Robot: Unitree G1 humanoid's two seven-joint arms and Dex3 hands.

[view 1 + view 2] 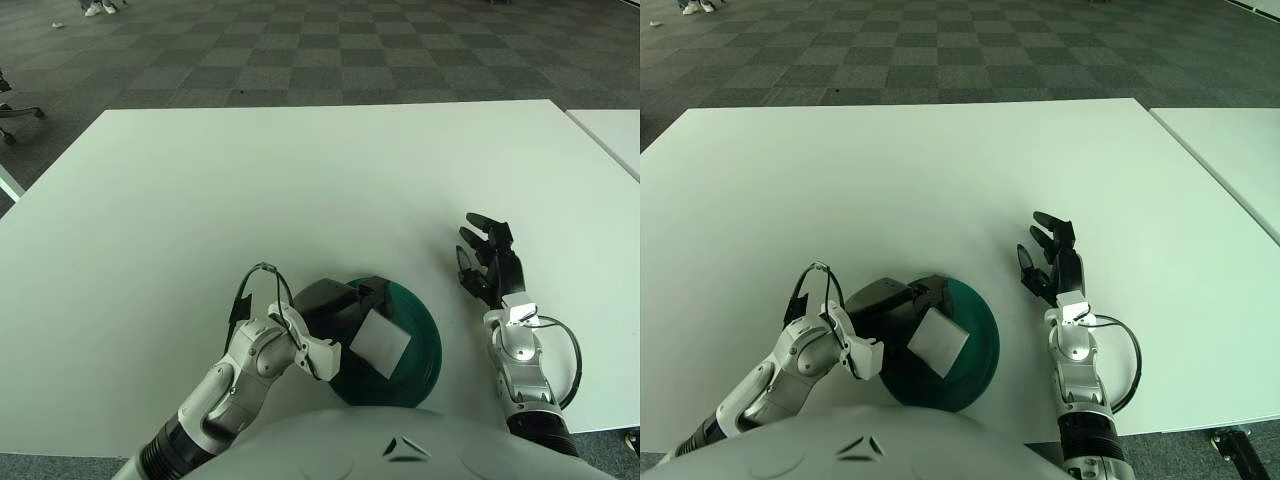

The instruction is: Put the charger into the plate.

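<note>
1. The white table (300, 190) lies bare across the upper and left parts of the frame, giving wide passage.
2. Low at centre, the left hand (335, 315) with the charger (380, 344) covers the green plate (425, 340), blocking its left side.
3. Right of the plate, the right hand (487, 265) is open.

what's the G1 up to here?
The left hand is holding a white charger at the dark green plate near the table's front edge. The charger is in the hand's fingers, and I can't tell whether it touches the plate. The right hand shows to the plate's right, fingers spread, holding nothing. So the charger is at the plate and being released.
</note>
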